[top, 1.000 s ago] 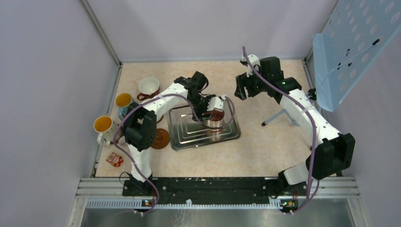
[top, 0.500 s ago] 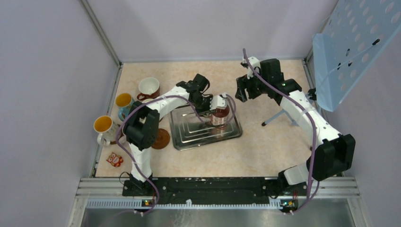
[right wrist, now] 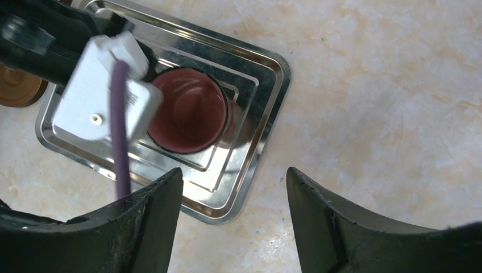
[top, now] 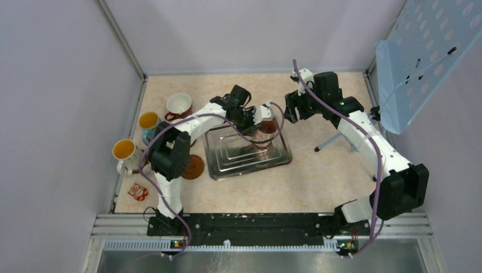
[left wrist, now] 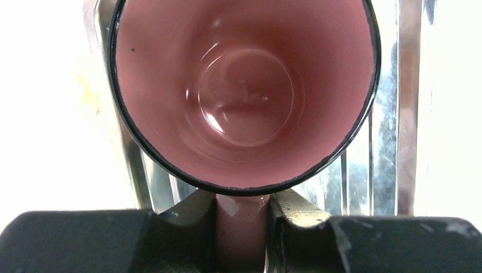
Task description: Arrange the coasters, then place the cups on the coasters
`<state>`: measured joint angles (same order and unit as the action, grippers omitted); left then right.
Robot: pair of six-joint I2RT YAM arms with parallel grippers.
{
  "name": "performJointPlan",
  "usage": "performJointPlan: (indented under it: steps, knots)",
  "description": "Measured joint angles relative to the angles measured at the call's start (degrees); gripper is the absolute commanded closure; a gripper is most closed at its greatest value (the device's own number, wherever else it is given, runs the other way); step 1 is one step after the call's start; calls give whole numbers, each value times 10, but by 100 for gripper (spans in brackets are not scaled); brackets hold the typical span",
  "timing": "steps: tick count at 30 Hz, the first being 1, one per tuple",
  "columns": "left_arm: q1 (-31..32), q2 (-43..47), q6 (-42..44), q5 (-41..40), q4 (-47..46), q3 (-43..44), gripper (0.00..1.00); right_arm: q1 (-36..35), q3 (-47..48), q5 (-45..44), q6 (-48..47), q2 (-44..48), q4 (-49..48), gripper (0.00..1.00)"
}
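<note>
The maroon-pink mug is held by its handle in the left gripper, whose fingers are clamped on it. Its glossy pink inside shows bare down to the bottom. Directly under this gripper lies the steel tray; whether the mug's base touches it cannot be told. The right gripper hangs above the tray's corner, fingers apart. One brown coaster lies on the counter to the left of the tray, beside the left arm.
</note>
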<state>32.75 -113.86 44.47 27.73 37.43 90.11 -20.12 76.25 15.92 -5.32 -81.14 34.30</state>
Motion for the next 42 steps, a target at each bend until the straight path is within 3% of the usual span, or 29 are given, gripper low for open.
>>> performJointPlan:
  steps: [14,23,31,42]
  knots:
    - [-137,303,-67,19,-34,-230,100,0,-20,16,0,5,-18,34]
    - [-316,480,25,17,78,-345,100,0,-32,31,0,5,-21,34]
    - [-406,516,128,10,164,-379,100,0,-39,43,4,5,-20,34]
    - [-436,513,201,-6,192,-391,100,0,-44,43,4,5,-21,34]
